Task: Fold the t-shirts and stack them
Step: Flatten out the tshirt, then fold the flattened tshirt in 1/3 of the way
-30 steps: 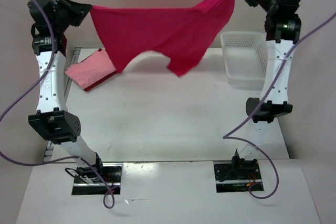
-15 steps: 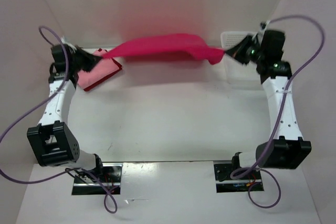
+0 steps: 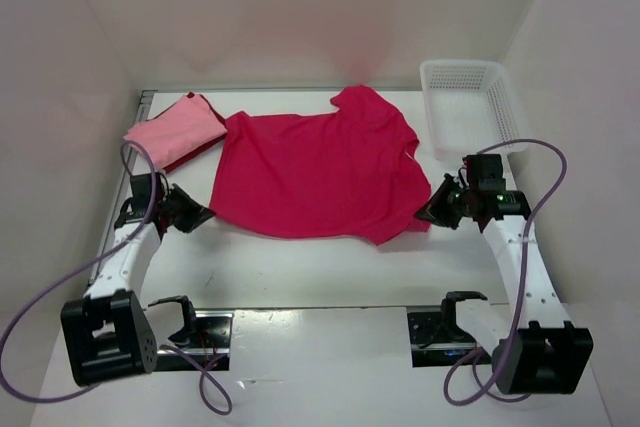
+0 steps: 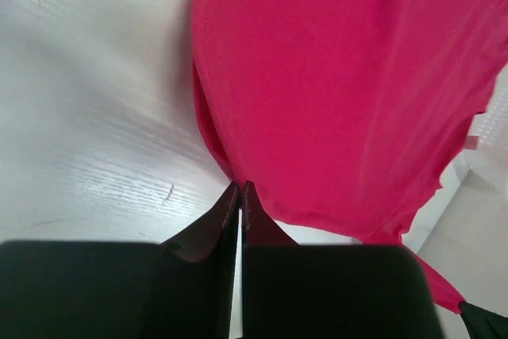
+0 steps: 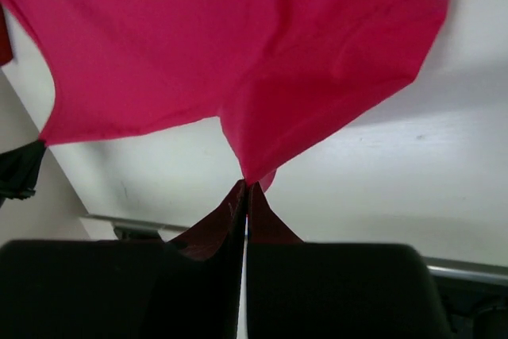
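The crimson-magenta t-shirt (image 3: 320, 172) is spread over the white table with its near edge held up, collar to the right. My left gripper (image 3: 207, 215) is low at its near-left corner, and the left wrist view shows the fingertips (image 4: 240, 186) shut on the cloth's edge (image 4: 341, 77). My right gripper (image 3: 427, 214) is at the near-right corner, shut on a pinched tip of the shirt (image 5: 238, 53), its jaws meeting (image 5: 247, 186). At the far left a folded light pink t-shirt (image 3: 175, 129) rests on a dark red one (image 3: 196, 152), of which only an edge shows.
A white mesh basket (image 3: 460, 66) stands at the far right, just beyond the spread shirt's sleeve. White walls close in the table on the left, back and right. Purple cables loop beside both arms.
Both arms swung down and toward me from high up, carrying the hanging shirt. Its far part now lies on the table, with both grippers still holding up the near corners.
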Controlling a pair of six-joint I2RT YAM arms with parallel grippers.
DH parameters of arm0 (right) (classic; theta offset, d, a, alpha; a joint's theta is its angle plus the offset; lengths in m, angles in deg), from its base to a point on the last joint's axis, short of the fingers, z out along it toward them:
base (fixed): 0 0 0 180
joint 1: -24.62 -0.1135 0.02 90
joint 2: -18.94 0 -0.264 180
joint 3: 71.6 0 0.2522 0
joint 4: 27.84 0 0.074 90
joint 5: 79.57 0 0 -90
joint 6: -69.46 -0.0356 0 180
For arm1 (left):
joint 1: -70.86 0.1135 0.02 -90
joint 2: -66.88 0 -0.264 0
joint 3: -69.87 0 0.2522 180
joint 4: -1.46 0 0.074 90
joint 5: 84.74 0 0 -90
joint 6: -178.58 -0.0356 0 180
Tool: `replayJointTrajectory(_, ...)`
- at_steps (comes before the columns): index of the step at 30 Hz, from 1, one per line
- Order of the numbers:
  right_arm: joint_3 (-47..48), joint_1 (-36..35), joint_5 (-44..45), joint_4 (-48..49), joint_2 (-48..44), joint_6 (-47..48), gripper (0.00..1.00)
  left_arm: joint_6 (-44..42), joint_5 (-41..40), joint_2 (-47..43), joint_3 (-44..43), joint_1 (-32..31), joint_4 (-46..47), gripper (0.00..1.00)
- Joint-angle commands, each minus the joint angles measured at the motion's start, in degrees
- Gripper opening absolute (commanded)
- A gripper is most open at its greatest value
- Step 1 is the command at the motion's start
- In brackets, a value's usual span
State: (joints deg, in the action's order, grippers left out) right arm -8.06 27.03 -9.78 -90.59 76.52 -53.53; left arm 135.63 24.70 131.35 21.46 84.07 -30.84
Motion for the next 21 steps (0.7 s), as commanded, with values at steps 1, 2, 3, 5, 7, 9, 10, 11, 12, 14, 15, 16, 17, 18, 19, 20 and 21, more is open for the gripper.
replayJointTrajectory(1, -0.8, -3.4, 0.9, -7.2, -6.0, -3.2, 0.00, -0.8, 0.6, -6.1, -0.4, -0.4, -5.9, 0.04)
replayJointTrajectory(2, -0.1, -3.4, 0.9, -8.6, -7.2, -3.8, 0.00, -0.8, 0.6, -6.1, -0.9, -0.4, -7.5, 0.04)
replayJointTrajectory(3, 0.4, -3.4, 2.3, -10.3, -7.9, -3.8, 0.00, -0.8, 2.0, -6.1, -0.9, -0.4, -8.1, 0.04)
replayJointTrajectory(5, 1.2, -3.9, 2.3, -14.6, -8.7, -3.3, 0.00, -0.2, 2.5, -6.1, -2.3, -0.4, -11.4, 0.04)
replayJointTrajectory(7, 2.5, -3.9, 2.3, -16.0, -10.4, -4.1, 0.00, -0.2, 2.5, -6.6, -3.0, -0.4, -14.1, 0.01)
replayJointTrajectory(9, 2.5, -3.9, 4.0, -16.0, -10.4, -4.1, 0.00, 0.3, 3.9, -6.6, -3.1, -0.4, -14.1, 0.01)
replayJointTrajectory(10, 2.5, -3.9, 4.0, -14.7, -9.0, -4.1, 0.00, 1.4, 3.9, -6.1, -3.1, -0.4, -12.8, 0.01)
replayJointTrajectory(11, 3.1, -3.9, 5.8, -13.7, -7.9, -4.1, 0.00, 1.4, 3.9, -5.1, -3.1, -0.4, -10.3, 0.01)
replayJointTrajectory(12, 3.1, -3.9, 7.3, -12.2, -6.7, -4.1, 0.00, 2.2, 3.9, -4.2, -3.7, -0.4, -8.8, 0.01)
replayJointTrajectory(14, 4.3, -3.9, 9.5, -6.9, -1.7, -3.6, 0.00, 2.9, 2.9, -2.2, -6.4, -0.4, -5.1, 0.01)
replayJointTrajectory(15, 4.3, -3.9, 10.7, -4.6, 0.1, -3.6, 0.00, 3.4, 1.9, -0.1, -7.3, -0.4, -4.0, 0.01)
replayJointTrajectory(16, 4.3, -3.9, 10.7, -2.1, 2.1, -3.6, 0.00, 3.4, 0.2, 1.3, -8.4, -0.4, -2.8, 0.01)
replayJointTrajectory(17, 4.3, -3.3, 10.7, 2.7, 6.3, -3.6, 0.00, 3.4, 0.2, 2.8, -9.5, -0.4, -1.1, 0.01)
replayJointTrajectory(18, 5.0, -2.7, 10.7, 5.1, 8.5, -3.0, 0.00, 3.4, -0.4, 6.8, -12.2, -0.4, -0.5, 0.01)
replayJointTrajectory(19, 6.3, -2.7, 10.7, 6.8, 10.9, -3.0, 0.00, 3.4, -0.9, 8.7, -13.3, -0.4, 0.2, 0.01)
replayJointTrajectory(20, 7.5, -2.7, 10.7, 8.8, 15.7, -2.3, 0.00, 3.4, -0.9, 12.1, -14.2, -0.4, 1.6, 0.01)
replayJointTrajectory(21, 10.2, -2.7, 11.8, 9.9, 17.5, -1.6, 0.00, 3.4, -0.9, 13.5, -15.7, -0.4, 2.2, 0.01)
